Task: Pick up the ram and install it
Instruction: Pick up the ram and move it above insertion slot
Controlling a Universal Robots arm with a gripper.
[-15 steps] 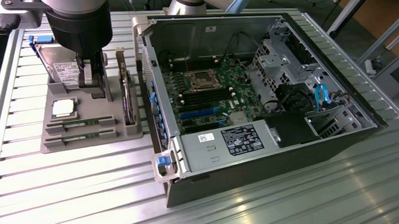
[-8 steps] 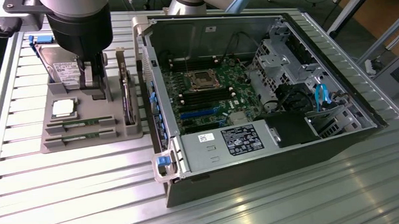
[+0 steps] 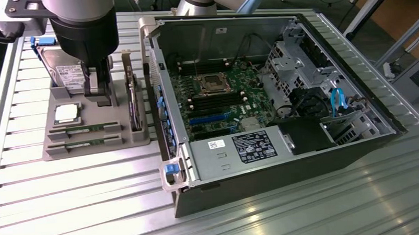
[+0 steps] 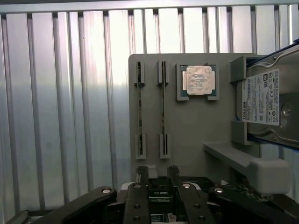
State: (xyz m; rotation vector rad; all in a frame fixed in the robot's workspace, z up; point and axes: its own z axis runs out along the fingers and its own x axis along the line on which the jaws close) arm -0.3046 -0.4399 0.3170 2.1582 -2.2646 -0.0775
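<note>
Two ram sticks sit on one grey tray (image 3: 130,144), each standing on its thin edge between its own pair of slotted clips. The outer ram stick (image 3: 85,144) runs along the tray's end edge. The inner ram stick (image 3: 84,128) lies parallel just beside it, toward the tray's middle. Neither is lifted out of its clips. In the wrist view the same pair shows as two thin strips, with the outer (image 4: 139,114) closest to the tray's edge. One processor chip (image 3: 67,113) rests in a square recess of the tray, just past the inner stick. One silver hard drive (image 3: 63,70) leans in a bracket at the end of the tray opposite the sticks. One green expansion card (image 3: 132,102) stands on edge along the tray's long side. One gripper (image 3: 99,95) hangs over the tray between the hard drive and the expansion card, well apart from both sticks. Its two fingers (image 4: 142,177) stand apart with nothing between them. One open computer case (image 3: 350,149) lies just beside the tray's card side, its one motherboard (image 3: 219,99) exposed. One slatted metal table (image 3: 73,200) carries tray and case.
</note>
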